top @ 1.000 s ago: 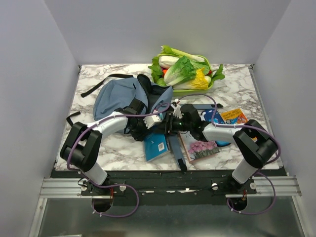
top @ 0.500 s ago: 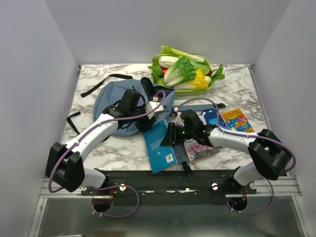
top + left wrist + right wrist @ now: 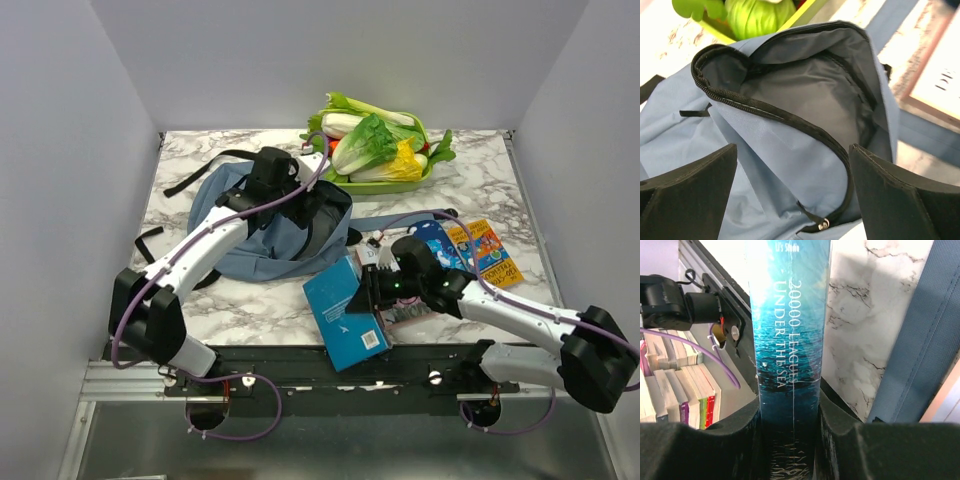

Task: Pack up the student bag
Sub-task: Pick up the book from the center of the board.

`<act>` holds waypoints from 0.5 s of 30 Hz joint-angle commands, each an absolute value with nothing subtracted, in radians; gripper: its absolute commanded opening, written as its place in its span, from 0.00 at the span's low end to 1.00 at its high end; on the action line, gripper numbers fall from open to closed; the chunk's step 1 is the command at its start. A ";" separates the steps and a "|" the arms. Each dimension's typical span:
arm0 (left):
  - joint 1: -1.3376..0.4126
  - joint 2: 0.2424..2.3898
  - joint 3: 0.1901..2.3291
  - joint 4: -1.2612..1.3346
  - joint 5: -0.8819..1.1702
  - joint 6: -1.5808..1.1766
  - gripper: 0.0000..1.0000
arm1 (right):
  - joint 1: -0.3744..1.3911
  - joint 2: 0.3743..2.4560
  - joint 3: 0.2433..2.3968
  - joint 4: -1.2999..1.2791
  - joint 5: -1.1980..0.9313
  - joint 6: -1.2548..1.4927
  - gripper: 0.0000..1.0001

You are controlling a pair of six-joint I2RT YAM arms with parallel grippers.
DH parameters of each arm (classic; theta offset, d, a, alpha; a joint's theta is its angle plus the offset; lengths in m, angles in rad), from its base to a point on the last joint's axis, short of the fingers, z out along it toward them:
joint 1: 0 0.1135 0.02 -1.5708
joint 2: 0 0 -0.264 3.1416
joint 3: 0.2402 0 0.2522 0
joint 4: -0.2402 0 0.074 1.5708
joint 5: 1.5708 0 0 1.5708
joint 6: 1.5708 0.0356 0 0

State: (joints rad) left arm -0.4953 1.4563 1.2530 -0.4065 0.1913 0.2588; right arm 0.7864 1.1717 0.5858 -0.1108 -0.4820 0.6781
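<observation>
Marble bench [image 3: 480, 180], packing barely begun: the student bag [image 3: 250, 258] gapes at the far left, nothing seen inside.
At the far edge a green tray [image 3: 395, 183] holds vegetables [image 3: 365, 140]; loose books [image 3: 480, 245] lie toward the right edge. By the near edge the right claw [image 3: 789, 412] clenches a blue book [image 3: 345, 312], not yet bagged; the left claw [image 3: 792, 147] hangs released, spread over the bag's mouth.

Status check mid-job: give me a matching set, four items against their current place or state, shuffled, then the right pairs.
1. student bag
2. teal book
3. green vegetable tray
4. left gripper

A. farthest from the arms' bases
B. fingers apart over the bag's mouth
C. unzipped, gaping
D. clamped in the right gripper

Pairs: 1-C, 2-D, 3-A, 4-B
</observation>
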 commanded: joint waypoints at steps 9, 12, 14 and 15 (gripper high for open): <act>-0.541 1.575 1.247 -0.166 -0.190 0.149 0.99 | 0.792 0.971 0.583 -0.067 -0.440 0.712 0.04; -0.541 1.634 1.259 -0.160 -0.213 0.150 0.99 | 0.793 0.942 0.595 -0.080 -0.420 0.709 0.04; -0.540 1.676 1.262 -0.150 -0.225 0.163 0.99 | 0.793 0.922 0.606 -0.112 -0.404 0.706 0.03; -0.538 1.689 1.264 -0.149 -0.230 0.167 0.99 | 0.792 0.899 0.621 -0.123 -0.384 0.703 0.02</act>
State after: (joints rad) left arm -0.5350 1.6108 1.2484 -0.1772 -0.1535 0.1699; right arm 0.7864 0.9756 0.5690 -0.1513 -0.4137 0.6830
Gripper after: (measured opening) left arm 0.985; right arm 0.390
